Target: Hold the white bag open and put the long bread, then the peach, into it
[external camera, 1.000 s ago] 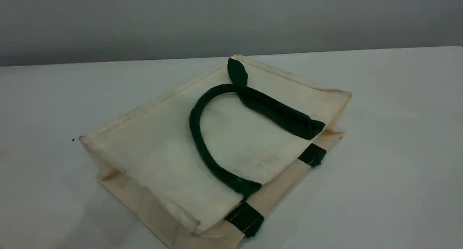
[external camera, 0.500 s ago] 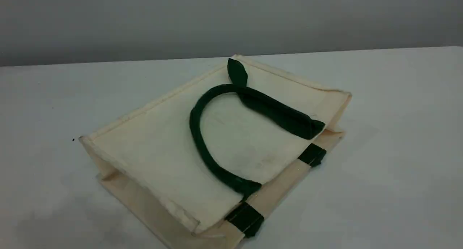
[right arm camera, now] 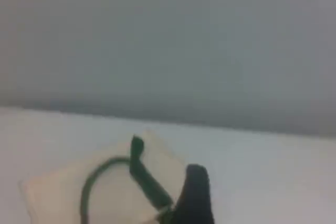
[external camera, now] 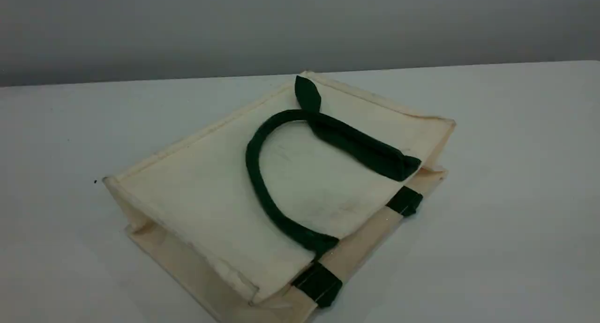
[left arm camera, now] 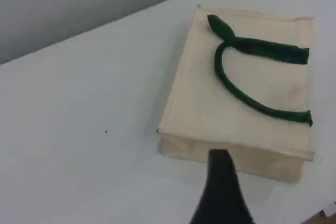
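The white bag (external camera: 211, 196) lies flat on its side in the middle of the table, mouth toward the lower right. One dark green handle (external camera: 255, 173) curls over its top face. Green patches (external camera: 318, 283) mark the lower rim. The left wrist view looks down on the bag (left arm camera: 199, 103) from above its folded side, with a dark fingertip (left arm camera: 219, 157) hanging clear of it. From the right wrist, the bag (right arm camera: 58, 192) shows low in the frame behind a dark fingertip (right arm camera: 195, 182). Neither gripper holds anything. The long bread and the peach are out of view.
The white table (external camera: 515, 173) runs back to a grey wall (external camera: 300, 27). A small dark speck (external camera: 95, 181) sits on the table left of the bag.
The bag has not moved. A faint shadow on the table at the lower left has faded.
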